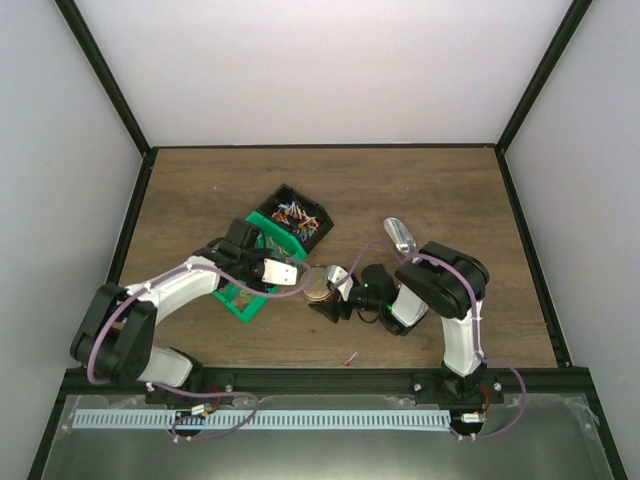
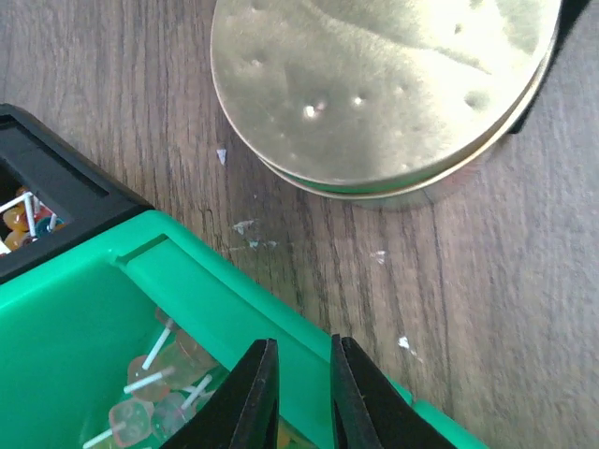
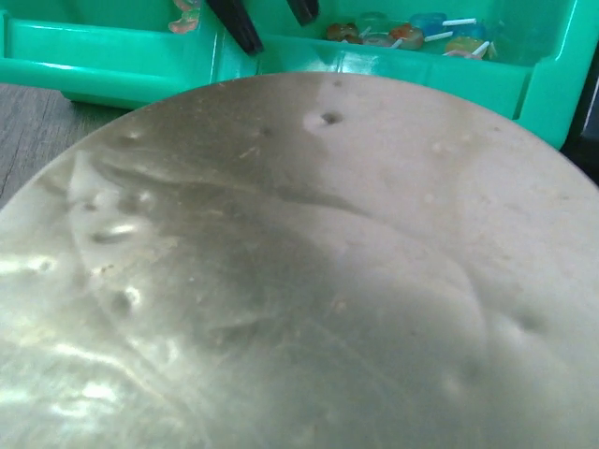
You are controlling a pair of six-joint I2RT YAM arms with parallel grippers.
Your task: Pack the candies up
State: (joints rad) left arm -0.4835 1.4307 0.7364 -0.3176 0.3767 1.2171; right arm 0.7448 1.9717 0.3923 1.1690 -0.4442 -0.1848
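Left fingers (image 2: 257, 393), almost together, straddle the green bin (image 2: 94, 309) wall beside the gold lid (image 2: 374, 84); for the right fingers (image 1: 328, 308) I cannot tell.

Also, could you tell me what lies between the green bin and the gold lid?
Only bare wooden table with tiny white flecks, between the green bin and gold lid, shown in the left wrist view.

Round dented gold metal lid (image 2: 374, 84): dull sheen, pale glare patches. Bright green plastic bin (image 2: 84, 309). Black plastic bin (image 2: 56, 178) adjoining. Tiny wrapped candies (image 2: 136, 416): orange, pinkish, blue, white sticks. Table (image 2: 487, 281): brown wood grain, whitish flecks. Left pincer (image 2: 301, 360): black.
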